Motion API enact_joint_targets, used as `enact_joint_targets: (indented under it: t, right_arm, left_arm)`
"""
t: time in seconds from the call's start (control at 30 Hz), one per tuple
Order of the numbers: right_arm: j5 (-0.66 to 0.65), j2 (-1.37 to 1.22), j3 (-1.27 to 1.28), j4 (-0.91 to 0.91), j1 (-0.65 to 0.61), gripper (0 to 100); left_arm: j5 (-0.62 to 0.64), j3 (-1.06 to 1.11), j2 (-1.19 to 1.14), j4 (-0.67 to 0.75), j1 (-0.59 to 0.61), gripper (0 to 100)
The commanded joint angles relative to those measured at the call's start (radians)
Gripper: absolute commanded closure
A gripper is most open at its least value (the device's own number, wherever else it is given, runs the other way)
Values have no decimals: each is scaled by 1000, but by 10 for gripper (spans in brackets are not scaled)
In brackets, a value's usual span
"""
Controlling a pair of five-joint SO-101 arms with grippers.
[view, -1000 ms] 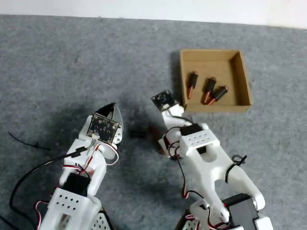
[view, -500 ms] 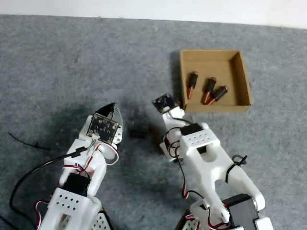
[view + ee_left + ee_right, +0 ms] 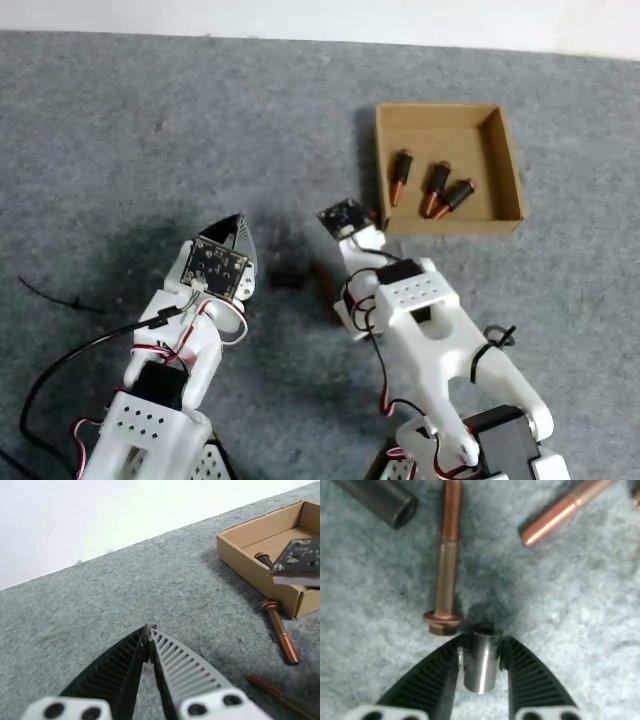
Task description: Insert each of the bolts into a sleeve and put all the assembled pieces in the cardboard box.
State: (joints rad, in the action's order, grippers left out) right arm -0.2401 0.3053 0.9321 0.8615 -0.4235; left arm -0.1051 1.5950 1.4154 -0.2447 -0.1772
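Sleeve (image 3: 480, 666): between right claw's open jaws, near box (image 3: 450, 227); bolt (image 3: 281, 636) on the table just beside box; left claw (image 3: 148, 630) closed tight, holding nothing, well apart from box

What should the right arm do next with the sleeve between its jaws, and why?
Probably close on the sleeve: the right gripper is still part open around it, a loose bolt lies with its head just in front, and the left gripper is shut and empty, free to fetch that bolt.
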Motion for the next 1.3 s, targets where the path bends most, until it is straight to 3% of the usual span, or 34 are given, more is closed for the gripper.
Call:
enact_joint_targets:
  t: [0.0,0.37,0.5,0.77,1.13,1.27]
  right_arm:
    - [-12,24,31,-56,16,904]
    - [-12,24,85,-65,16,905]
    - [-14,24,88,-65,16,997]
    - [-69,54,85,-65,48,995]
    - [-69,512,291,-203,147,995]
    - [-69,688,374,-205,147,995]
  left_arm:
    - [-9,-22,5,18,4,992]
    - [-9,-22,5,18,2,992]
    - [-9,-22,5,18,4,992]
    - [-9,-22,5,18,4,992]
    - [12,-64,2,32,2,992]
    - [48,-128,-45,-37,7,992]
